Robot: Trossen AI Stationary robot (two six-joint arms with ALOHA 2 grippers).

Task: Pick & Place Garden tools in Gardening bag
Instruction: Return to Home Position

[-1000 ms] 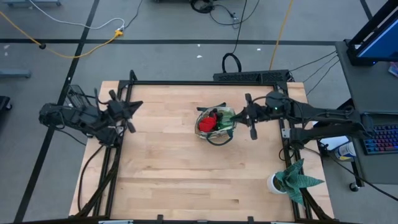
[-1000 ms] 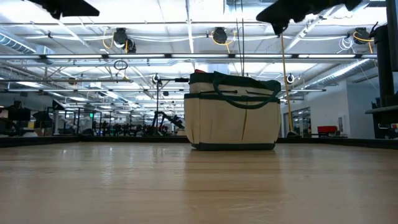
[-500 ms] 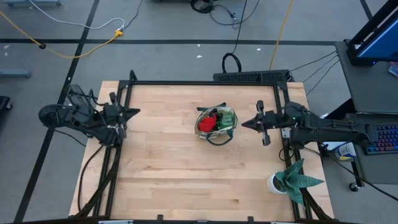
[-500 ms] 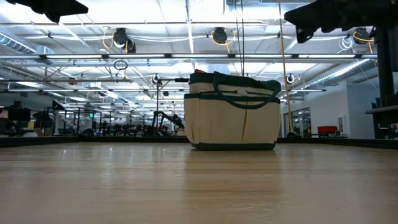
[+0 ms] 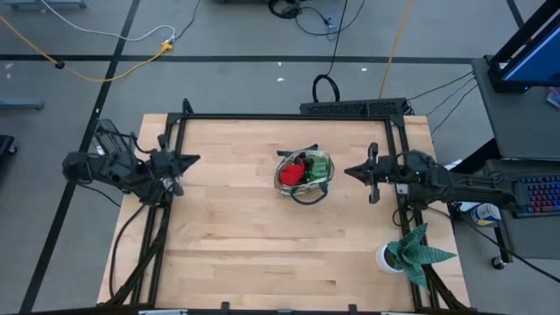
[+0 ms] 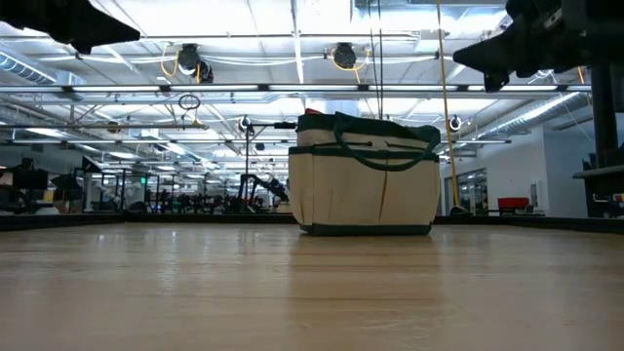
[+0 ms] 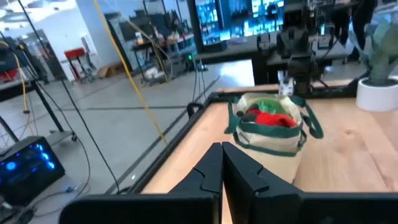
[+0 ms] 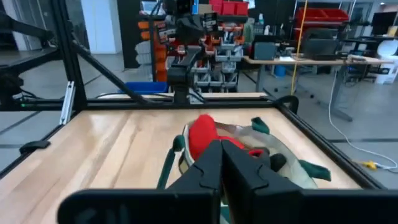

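Jaws, left: pressed together with nothing in them, held at the counter's [image 5: 245, 236] left edge and aimed at the gardening bag [image 5: 304, 175], well apart from it.
Jaws, right: pressed together too, and empty; they sit near the bag's right side without touching it and aim back at it.
Left arm [image 5: 114, 166]: I lie stretched out level across the left frame rail, mostly off the counter.
Right arm [image 5: 442, 181]: I lie level across the right frame rail, with my wrist just inside it.
Height: in the low view both of my arms are dark shapes high above the wood, in the upper corners.
Gardening bag: upright near the counter's middle, between my two arms, top open.
Inside the bag: the red glove [image 5: 291, 172] sits uppermost, with the green spray bottle [image 5: 319, 164] beside it.
Potted plant [image 5: 418, 249]: at the counter's right corner, by my right arm.
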